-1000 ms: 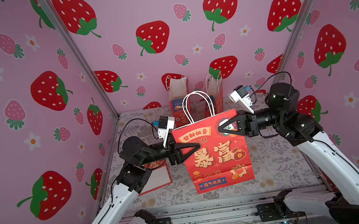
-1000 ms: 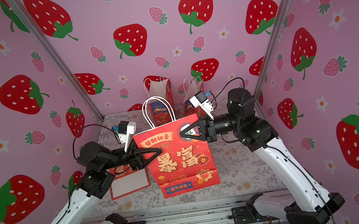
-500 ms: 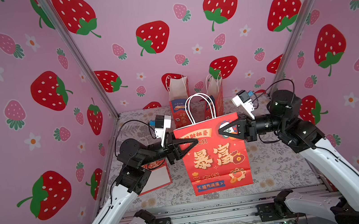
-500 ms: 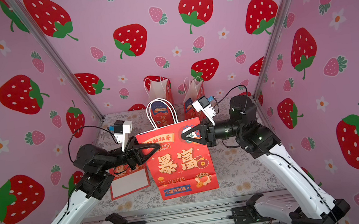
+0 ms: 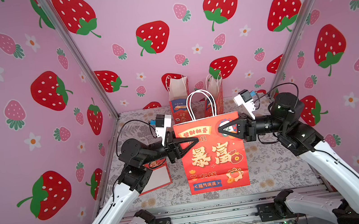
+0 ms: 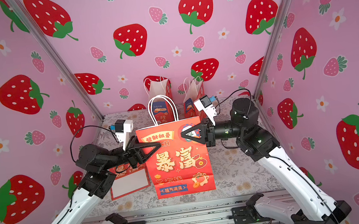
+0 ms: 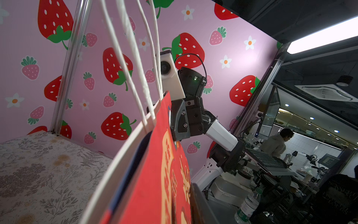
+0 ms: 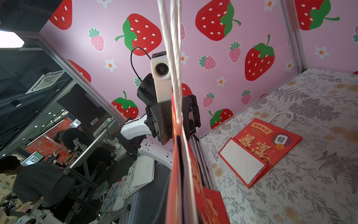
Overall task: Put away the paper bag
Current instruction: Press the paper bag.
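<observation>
- A red paper bag (image 5: 212,155) with gold lettering stands upright in both top views, its base low over the flowered tabletop (image 5: 272,166); whether it touches the cloth I cannot tell.
- The bag's white rope handles (image 5: 201,102) rise straight up from its top edge.
- The left hand (image 5: 195,140) reaches in from the bag's left side, its black fingers (image 5: 183,146) overlapping the upper left corner of the bag's front face; in the right wrist view one finger sits on each side of the bag's edge, and they are closing on that edge, not yet gripping it.
- The right hand (image 5: 220,131) comes in from the bag's right side, clenched on the upper right part of the bag, near the round badge printed there.
- Behind the red bag, against the back wall, two more upright bags (image 5: 179,100) with white handles stand side by side.
- To the red bag's left, under the left arm, a folded flat bag (image 6: 129,182) lies on the tabletop, its white panel up.
</observation>
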Robot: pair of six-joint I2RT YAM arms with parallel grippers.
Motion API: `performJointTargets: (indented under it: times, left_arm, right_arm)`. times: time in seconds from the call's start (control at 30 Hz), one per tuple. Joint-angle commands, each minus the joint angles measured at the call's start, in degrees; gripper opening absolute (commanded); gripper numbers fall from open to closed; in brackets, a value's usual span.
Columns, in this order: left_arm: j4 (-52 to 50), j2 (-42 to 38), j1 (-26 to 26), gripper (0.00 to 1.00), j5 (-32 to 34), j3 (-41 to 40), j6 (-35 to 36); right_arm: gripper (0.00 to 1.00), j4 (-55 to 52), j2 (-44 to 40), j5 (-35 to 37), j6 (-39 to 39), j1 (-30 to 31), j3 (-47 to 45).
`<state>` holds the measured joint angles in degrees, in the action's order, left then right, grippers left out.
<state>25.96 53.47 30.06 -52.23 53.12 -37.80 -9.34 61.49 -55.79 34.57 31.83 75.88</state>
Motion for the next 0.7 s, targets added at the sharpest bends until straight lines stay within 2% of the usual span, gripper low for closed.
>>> performJointTargets:
  times: [0.0, 0.07, 0.23, 0.3, 0.47, 0.67]
  left_arm:
    - [1.1, 0.2, 0.3, 0.32, 0.6, 0.4, 0.1]
    - [0.7, 0.4, 0.3, 0.3, 0.7, 0.4, 0.4]
    - [-0.5, 0.3, 0.3, 0.11, 1.2, 0.5, 1.0]
    - [-2.1, 0.3, 0.3, 0.0, 1.3, 1.0, 1.7]
    - [-10.3, 0.1, -0.8, 0.0, 1.6, 3.0, 4.5]
    - [-10.1, 5.7, -6.3, 0.0, -5.6, 5.9, 1.0]
  right_arm:
    - [0.0, 2.5, -1.2, 1.8, 0.2, 0.1, -0.2]
    - [0.0, 2.4, -1.2, 1.8, 0.2, 0.2, -0.1]
    - [0.02, 2.0, -1.3, 2.9, -0.1, 0.2, -0.8]
    - [0.11, 1.9, -1.5, 3.5, -0.1, 0.2, -1.3]
    - [0.34, -1.9, -3.1, 7.5, -1.6, 0.2, -2.1]
    - [0.81, -10.8, -8.8, 24.8, -4.0, 0.0, -6.5]
